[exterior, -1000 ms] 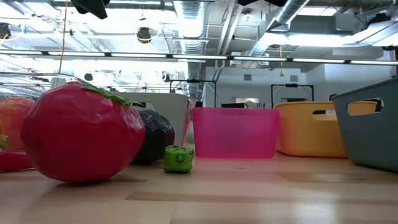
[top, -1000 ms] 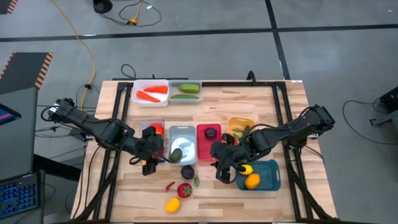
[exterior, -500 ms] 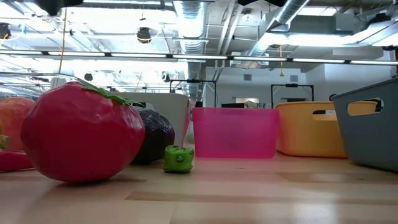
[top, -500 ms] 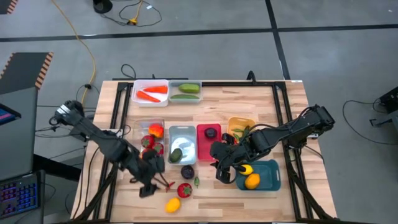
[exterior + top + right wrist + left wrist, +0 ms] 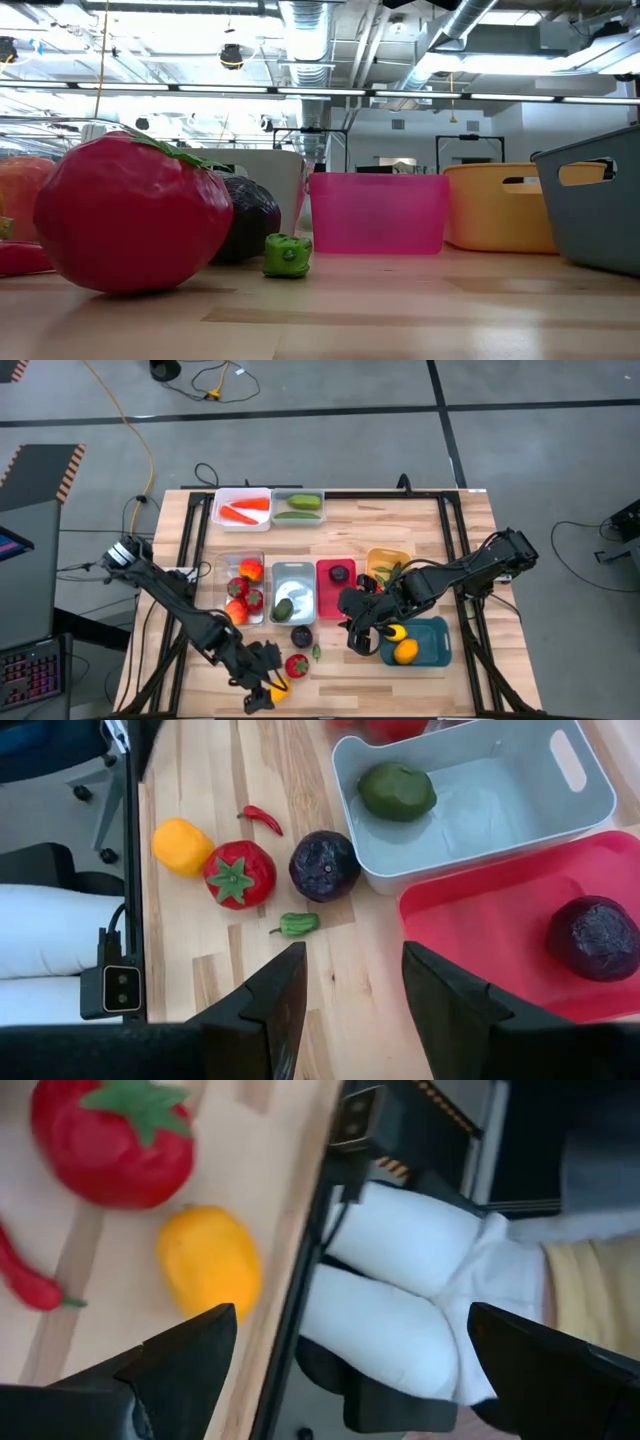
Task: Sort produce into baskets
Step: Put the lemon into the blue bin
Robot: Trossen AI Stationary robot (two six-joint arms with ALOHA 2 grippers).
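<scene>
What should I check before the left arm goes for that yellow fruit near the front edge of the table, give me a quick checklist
1. Left gripper open: ok, its fingers stand wide apart in the left wrist view.
2. Left gripper near the target: ok, it is at the yellow fruit by the table's front edge.
3. Target free of neighbours: ok, the red tomato and small red chili lie apart from it.
4. Destination bin open: ok, the teal bin already holds a yellow fruit, with room left.
5. Path to the bin: not ok, the right gripper sits beside that bin.
6. Right gripper empty: ok, open with nothing between its fingers.
</scene>
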